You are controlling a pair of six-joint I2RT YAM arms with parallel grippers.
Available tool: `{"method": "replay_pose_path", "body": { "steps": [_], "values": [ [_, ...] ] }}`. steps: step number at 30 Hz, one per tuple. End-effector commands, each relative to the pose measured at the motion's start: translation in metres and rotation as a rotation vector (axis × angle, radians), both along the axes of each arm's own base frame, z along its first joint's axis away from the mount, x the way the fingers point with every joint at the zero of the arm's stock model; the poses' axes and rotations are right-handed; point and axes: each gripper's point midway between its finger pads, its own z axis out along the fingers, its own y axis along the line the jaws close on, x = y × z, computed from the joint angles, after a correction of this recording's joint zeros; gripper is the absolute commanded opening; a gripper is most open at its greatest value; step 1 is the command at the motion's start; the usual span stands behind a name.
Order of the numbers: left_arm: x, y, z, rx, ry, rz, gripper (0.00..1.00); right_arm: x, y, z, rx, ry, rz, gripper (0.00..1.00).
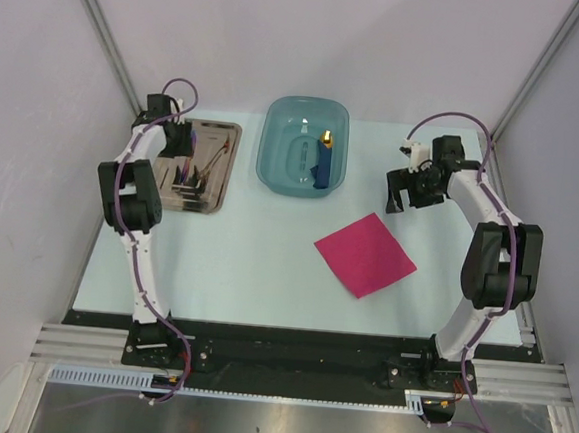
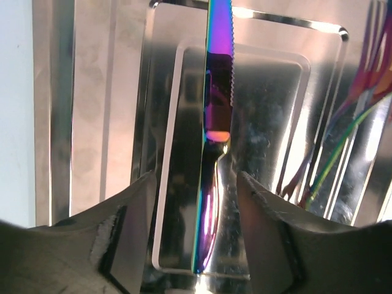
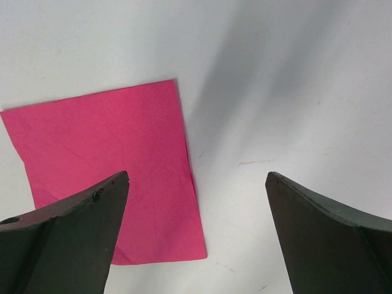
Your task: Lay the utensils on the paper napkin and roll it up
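Note:
The utensils (image 1: 206, 166) lie in a grey metal tray (image 1: 231, 130) at the back left. In the left wrist view a knife (image 2: 214, 122) with a purplish-blue iridescent sheen and a serrated blade lies lengthwise on the tray floor (image 2: 92, 122). My left gripper (image 2: 196, 177) is low over the tray (image 1: 183, 171), open, one finger on each side of the knife handle, with a gap on both sides. The paper napkin (image 1: 365, 254) lies flat and unrolled, bright pink, right of centre. My right gripper (image 1: 399, 198) hangs wide open and empty behind it, above the napkin's edge (image 3: 110, 159) and bare table (image 3: 197, 176).
A teal plastic basin (image 1: 275, 150) stands at the back centre and holds a chunky blue object with a yellow tip (image 1: 325, 159). An iridescent fork lies in the tray's right side. White walls close in the table on three sides.

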Motion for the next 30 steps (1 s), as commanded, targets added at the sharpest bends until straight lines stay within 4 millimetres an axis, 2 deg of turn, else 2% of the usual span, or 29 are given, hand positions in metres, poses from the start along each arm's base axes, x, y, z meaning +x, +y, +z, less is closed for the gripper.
{"method": "replay_pose_path", "body": {
  "steps": [1, 2, 3, 4, 5, 8, 12, 16, 21, 25, 29, 30],
  "values": [
    [0.013, 0.008, 0.006, 0.032, -0.019, -0.014, 0.56, 0.016, -0.005, 0.008, -0.033, -0.037, 0.007, 1.00],
    [0.018, 0.009, 0.012, 0.034, -0.033, -0.014, 0.56, 0.016, -0.006, 0.008, -0.037, -0.036, 0.005, 1.00],
    [0.016, 0.008, 0.002, 0.024, -0.002, -0.021, 0.53, 0.016, -0.006, 0.006, -0.038, -0.030, 0.006, 1.00],
    [0.017, 0.006, 0.000, 0.020, 0.003, -0.024, 0.53, 0.016, -0.006, 0.004, -0.040, -0.026, 0.007, 1.00],
    [0.023, 0.007, 0.007, 0.021, -0.014, -0.026, 0.52, 0.016, -0.007, 0.003, -0.043, -0.025, 0.005, 1.00],
    [0.022, 0.004, 0.000, 0.019, 0.013, -0.032, 0.50, 0.018, -0.004, 0.001, -0.053, -0.027, 0.014, 1.00],
    [0.010, 0.001, -0.012, 0.007, 0.074, -0.043, 0.46, 0.019, -0.002, 0.001, -0.075, -0.031, 0.026, 1.00],
    [0.001, -0.007, -0.022, -0.012, 0.118, -0.065, 0.46, 0.019, -0.004, -0.003, -0.087, -0.023, 0.027, 1.00],
    [-0.005, -0.006, -0.030, 0.001, 0.153, -0.060, 0.46, 0.020, -0.002, -0.004, -0.085, -0.023, 0.030, 1.00],
    [-0.003, -0.014, -0.021, -0.042, 0.116, -0.083, 0.46, 0.021, -0.001, -0.005, -0.085, -0.022, 0.034, 1.00],
    [0.002, -0.024, -0.002, -0.092, 0.062, -0.101, 0.46, 0.021, 0.000, -0.004, -0.080, -0.023, 0.033, 1.00],
    [0.006, -0.024, 0.008, -0.093, 0.032, -0.095, 0.46, 0.021, 0.000, -0.004, -0.079, -0.021, 0.035, 1.00]
  ]
}}
